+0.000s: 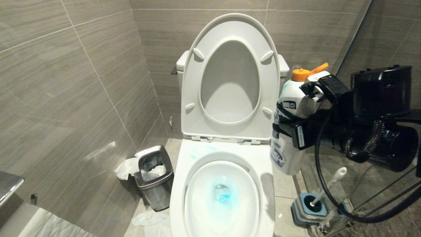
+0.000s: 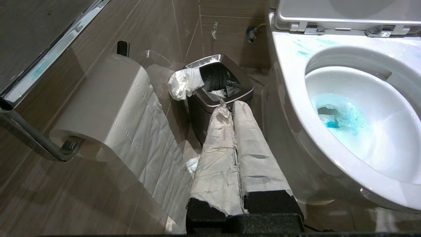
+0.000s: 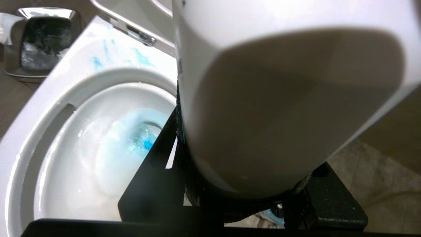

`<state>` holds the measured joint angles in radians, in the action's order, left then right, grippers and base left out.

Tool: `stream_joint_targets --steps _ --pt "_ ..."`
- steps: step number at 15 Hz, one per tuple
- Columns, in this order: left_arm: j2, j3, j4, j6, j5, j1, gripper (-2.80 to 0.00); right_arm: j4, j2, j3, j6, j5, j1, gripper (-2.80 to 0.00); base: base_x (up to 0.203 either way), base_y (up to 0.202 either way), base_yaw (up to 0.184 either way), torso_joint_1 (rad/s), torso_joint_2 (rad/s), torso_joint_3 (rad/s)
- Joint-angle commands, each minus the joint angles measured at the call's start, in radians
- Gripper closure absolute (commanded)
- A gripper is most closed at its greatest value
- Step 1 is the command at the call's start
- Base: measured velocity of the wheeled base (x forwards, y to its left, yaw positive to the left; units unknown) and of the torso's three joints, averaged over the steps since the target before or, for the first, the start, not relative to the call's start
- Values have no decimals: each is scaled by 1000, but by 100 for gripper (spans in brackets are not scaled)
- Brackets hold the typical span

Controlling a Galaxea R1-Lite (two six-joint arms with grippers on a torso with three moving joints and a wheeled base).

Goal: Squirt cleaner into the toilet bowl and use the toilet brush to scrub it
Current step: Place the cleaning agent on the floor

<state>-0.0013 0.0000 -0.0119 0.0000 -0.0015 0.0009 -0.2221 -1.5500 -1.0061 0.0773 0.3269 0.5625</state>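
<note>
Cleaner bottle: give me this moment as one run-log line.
right gripper: shut on cleaner bottle, upright beside toilet | toilet bowl: blue cleaner in water | toilet brush: in holder | left gripper: shut, idle

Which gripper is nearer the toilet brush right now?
The right gripper. It holds the cleaner just above the toilet brush in its holder. The left gripper is across the toilet bowl, by the waste bin.

The cleaner [image 1: 289, 131] bears a dark label with white characters reading "900克"; the right gripper's white sticker also carries text.
</note>
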Motion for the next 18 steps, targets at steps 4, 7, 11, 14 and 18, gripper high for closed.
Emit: stream_joint_targets --steps 4,7,11,14,18 --pt "1 0 0 0 0 1 0 -8 134 175 -3 -62 -186 0 0 0 0 0 0 0" --pt "1 0 0 0 0 0 0 -13 158 231 -4 -142 -323 0 0 0 0 0 0 0" --pt "1 0 0 0 0 1 0 -16 163 267 9 -175 -375 0 0 0 0 0 0 0" --pt "1 0 0 0 0 1 0 -16 152 276 18 -155 -375 0 0 0 0 0 0 0" --pt "1 -1 0 2 0 1 0 -29 108 274 15 -146 -406 0 0 0 0 0 0 0"
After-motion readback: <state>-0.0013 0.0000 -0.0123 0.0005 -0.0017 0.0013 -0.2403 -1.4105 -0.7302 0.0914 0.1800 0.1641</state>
